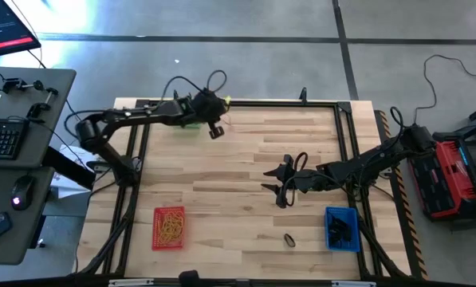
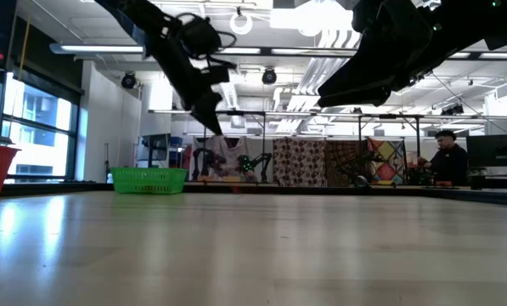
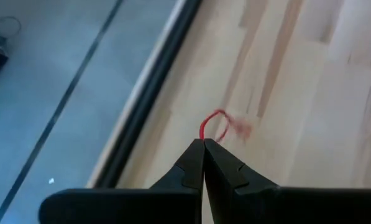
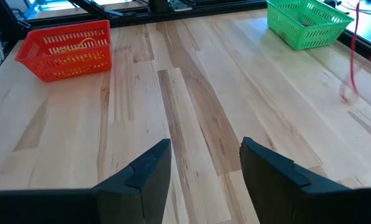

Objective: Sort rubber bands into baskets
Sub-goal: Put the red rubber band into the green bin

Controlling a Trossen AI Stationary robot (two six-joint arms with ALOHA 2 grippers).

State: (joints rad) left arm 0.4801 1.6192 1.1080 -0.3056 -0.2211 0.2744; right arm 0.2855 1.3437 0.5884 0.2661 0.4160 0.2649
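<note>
My left gripper (image 1: 216, 130) hangs over the table's far left part, just right of the green basket (image 4: 306, 22), and is shut on a red rubber band (image 3: 211, 122). In the right wrist view that band shows as a thin red line (image 4: 353, 56) over the wood. My right gripper (image 1: 269, 180) waits open above the table's middle, with nothing between its fingers (image 4: 204, 152). The red basket (image 1: 169, 227), at the near left, holds yellowish bands. The blue basket (image 1: 342, 227), at the near right, holds black ones. One dark band (image 1: 289, 238) lies flat on the wood between them. My left gripper pinches the red rubber band between its two fingertips (image 3: 197, 155). A small loop of the band (image 3: 204, 127) sticks out past the tips. The fingers slant down from the table's left. The band hangs below them; whether its lower end (image 4: 347, 93) touches the wood, I cannot tell.
A black frame rail (image 1: 245, 103) runs around the wooden table top. A desk with a keyboard (image 1: 2, 137) stands off the table's left, and a red case (image 1: 453, 177) off its right. A person (image 2: 447, 160) sits in the room beyond. Mostly bare wood lies between the baskets.
</note>
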